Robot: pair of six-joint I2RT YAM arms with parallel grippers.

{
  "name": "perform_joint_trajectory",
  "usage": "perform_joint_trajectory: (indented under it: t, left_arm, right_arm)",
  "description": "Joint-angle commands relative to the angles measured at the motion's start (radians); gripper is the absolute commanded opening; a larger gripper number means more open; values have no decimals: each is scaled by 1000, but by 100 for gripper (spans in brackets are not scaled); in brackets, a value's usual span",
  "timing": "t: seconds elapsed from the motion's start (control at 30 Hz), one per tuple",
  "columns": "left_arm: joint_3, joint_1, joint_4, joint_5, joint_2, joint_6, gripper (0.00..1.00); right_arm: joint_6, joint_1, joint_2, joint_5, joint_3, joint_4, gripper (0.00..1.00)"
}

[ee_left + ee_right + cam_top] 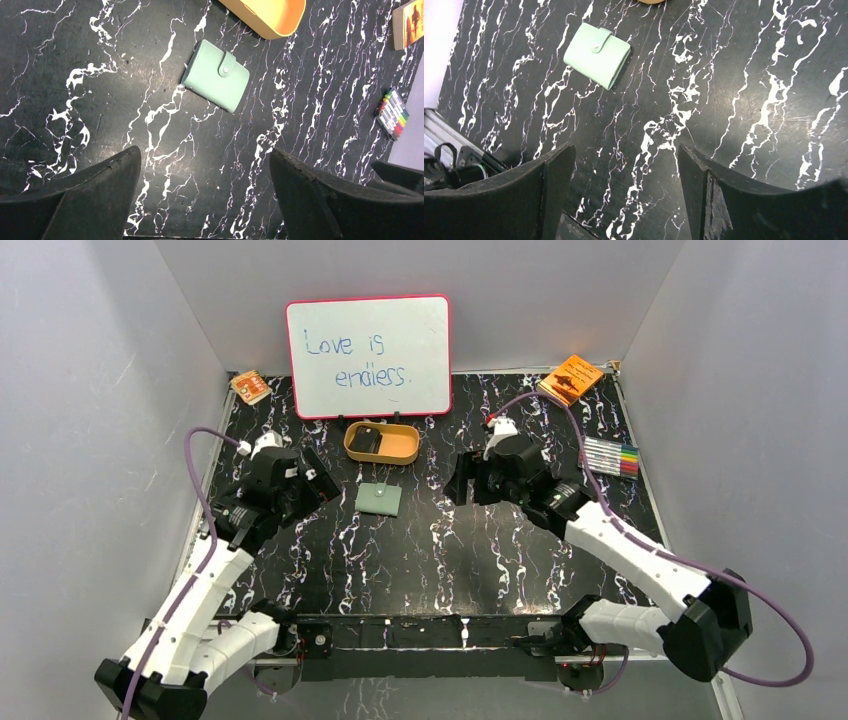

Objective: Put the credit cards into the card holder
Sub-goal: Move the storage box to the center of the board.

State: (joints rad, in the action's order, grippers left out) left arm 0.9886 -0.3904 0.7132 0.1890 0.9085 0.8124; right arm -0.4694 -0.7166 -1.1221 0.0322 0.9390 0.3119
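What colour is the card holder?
The card holder is sage green with a pale snap; the left wrist view shows it best.

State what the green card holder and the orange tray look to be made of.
Card holder: probably leather or faux leather, matte sage green. The soft rounded edges and the fold-over tab with a snap suggest this. Tray: likely moulded plastic, smooth satin orange with an even, rounded wall. It could also be silicone.

Sage-green card holder (378, 498) lies snapped shut; dark credit cards (368, 439) rest in a tray (402, 447).
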Motion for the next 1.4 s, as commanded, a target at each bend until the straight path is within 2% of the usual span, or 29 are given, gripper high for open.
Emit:
perform_joint_trajectory:
  t: [0.0,0.27,0.4,0.73,0.93,1.37]
  left_arm:
    - [-32,-4,58,-30,-59,32,95]
    - [-63,-5,86,-35,-118,58,95]
    - [-94,-4,78,-50,-157,76,95]
    - [-129,-3,97,-61,-192,71,95]
    - [-127,-3,102,-49,-197,43,95]
    - [-144,-4,102,-21,-212,23,95]
  right_arm:
    - [-133,-3,-69,48,-6,-157,82]
    - [-178,2,-353,141,175,-207,73]
    - [-186,27,-532,179,329,-149,69]
    - [-192,64,-844,176,636,-59,67]
    - [-177,71,-978,165,796,10,65]
    - [-226,71,-1125,152,948,118,55]
